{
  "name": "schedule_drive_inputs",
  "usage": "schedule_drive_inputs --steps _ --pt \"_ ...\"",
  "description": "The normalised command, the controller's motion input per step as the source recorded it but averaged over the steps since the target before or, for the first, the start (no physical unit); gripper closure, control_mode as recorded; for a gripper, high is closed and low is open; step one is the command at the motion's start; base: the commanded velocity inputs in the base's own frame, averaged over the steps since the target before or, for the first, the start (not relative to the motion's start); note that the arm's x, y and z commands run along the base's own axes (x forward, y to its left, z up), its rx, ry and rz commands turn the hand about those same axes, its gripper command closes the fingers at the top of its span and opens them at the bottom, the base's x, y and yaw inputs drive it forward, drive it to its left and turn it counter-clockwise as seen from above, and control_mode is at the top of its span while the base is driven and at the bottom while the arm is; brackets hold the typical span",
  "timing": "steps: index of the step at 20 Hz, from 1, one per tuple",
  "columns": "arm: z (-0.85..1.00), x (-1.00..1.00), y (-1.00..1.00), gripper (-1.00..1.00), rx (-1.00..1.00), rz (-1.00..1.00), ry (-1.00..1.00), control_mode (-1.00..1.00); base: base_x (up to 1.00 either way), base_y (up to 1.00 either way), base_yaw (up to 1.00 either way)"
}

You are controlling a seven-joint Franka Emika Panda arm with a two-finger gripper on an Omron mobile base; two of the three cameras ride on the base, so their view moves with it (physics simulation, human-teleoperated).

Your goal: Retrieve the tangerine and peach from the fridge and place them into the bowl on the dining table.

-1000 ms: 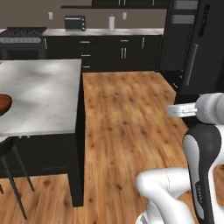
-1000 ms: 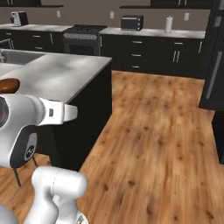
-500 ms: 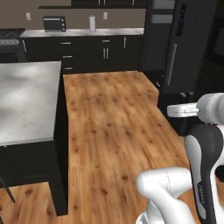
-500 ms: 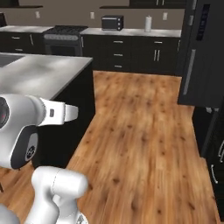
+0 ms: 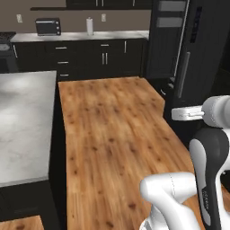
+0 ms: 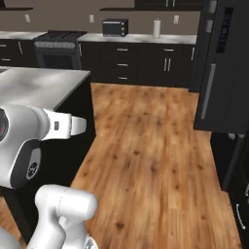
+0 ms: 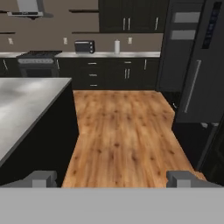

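Note:
The tall black fridge [image 5: 197, 58] [image 6: 223, 73] [image 7: 197, 65] stands at the right, a grey bar handle on its front; its inside is hidden. The marble-topped dining table [image 5: 22, 121] [image 6: 34, 85] [image 7: 26, 96] fills the left side. The tangerine, the peach and the bowl are out of view. In the hand view my gripper [image 7: 113, 179] points across the wood floor toward the far counter. It is open, its fingertips [image 7: 43, 178] set wide apart with nothing between them.
Wood floor [image 5: 112, 134] runs between the table and the fridge. Dark lower cabinets at the back carry a toaster oven [image 5: 48, 27] and a paper towel roll [image 5: 90, 26]. A stove [image 6: 58, 36] sits to their left.
The whole picture has shifted: the base has swung right, so the table and bowl slid off to the left and the fridge came in closer at the right. The gripper stays open.

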Motion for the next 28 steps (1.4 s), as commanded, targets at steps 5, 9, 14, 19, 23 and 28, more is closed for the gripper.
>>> schedule_drive_inputs --steps 5,9,14,19,23,28 --pt "0.00 0.00 0.00 -1.00 0.00 0.00 0.00 1.00 1.00 0.00 -0.06" --pt "0.00 0.00 0.00 -1.00 0.00 0.00 0.00 1.00 1.00 -0.04 -0.09" --pt "0.00 0.00 0.00 -1.00 0.00 0.00 0.00 1.00 0.99 -0.10 -0.13" --pt "0.00 0.00 0.00 -1.00 0.00 0.00 0.00 1.00 0.97 -0.12 -0.21" --pt "0.00 0.00 0.00 -1.00 0.00 0.00 0.00 1.00 0.84 -0.22 -0.25" --pt "0.00 0.00 0.00 -1.00 0.00 0.00 0.00 1.00 0.65 -0.24 -0.27"
